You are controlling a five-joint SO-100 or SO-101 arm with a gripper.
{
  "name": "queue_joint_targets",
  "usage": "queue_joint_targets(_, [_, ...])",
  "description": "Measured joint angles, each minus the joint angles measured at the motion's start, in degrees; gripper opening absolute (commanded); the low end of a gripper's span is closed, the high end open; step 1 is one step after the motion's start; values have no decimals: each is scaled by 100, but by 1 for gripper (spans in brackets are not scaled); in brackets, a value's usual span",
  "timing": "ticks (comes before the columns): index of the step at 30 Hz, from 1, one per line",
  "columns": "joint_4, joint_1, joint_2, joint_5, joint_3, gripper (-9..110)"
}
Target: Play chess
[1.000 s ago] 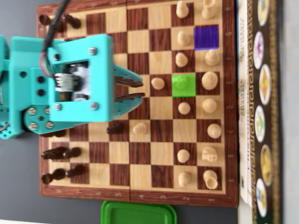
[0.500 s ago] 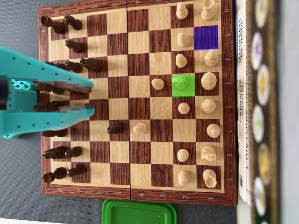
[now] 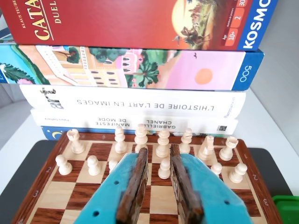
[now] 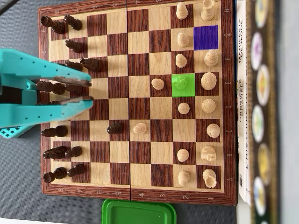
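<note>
In the overhead view a wooden chessboard (image 4: 140,184) carries dark pieces (image 4: 72,45) on its left side and white pieces (image 4: 209,80) on its right. One square is tinted green (image 4: 183,85) with a knight on it, and another is tinted purple (image 4: 206,37) and is bare. A dark pawn (image 4: 114,128) and a white pawn (image 4: 139,128) stand side by side mid-board. My teal gripper (image 4: 89,90) hovers over the board's left part, open and holding nothing. In the wrist view the gripper (image 3: 158,150) faces the white rows, and a white pawn (image 3: 164,169) shows through the gap.
A stack of books and game boxes (image 4: 261,112) lies along the board's right edge and rises as a wall (image 3: 131,65) behind the white pieces in the wrist view. A green lid (image 4: 138,212) sits just below the board's lower edge.
The arm has drawn back to the left, from over the board's middle to over the dark pieces' side. No piece has changed square.
</note>
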Motion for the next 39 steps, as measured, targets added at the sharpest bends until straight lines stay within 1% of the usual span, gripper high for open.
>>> queue_joint_targets(4, [-527,0,352,-264,466,9])
queue_joint_targets(11, [-2303,0,422,-325,1125,9])
queue_joint_targets(18, [-3595,0,422,-352,1257,9])
queue_joint_targets(23, [-5010,0,422,-360,1336,9])
queue_joint_targets(33, [-7462,0,422,-360,1336,9])
queue_joint_targets(39, [-8666,0,422,-360,1336,9])
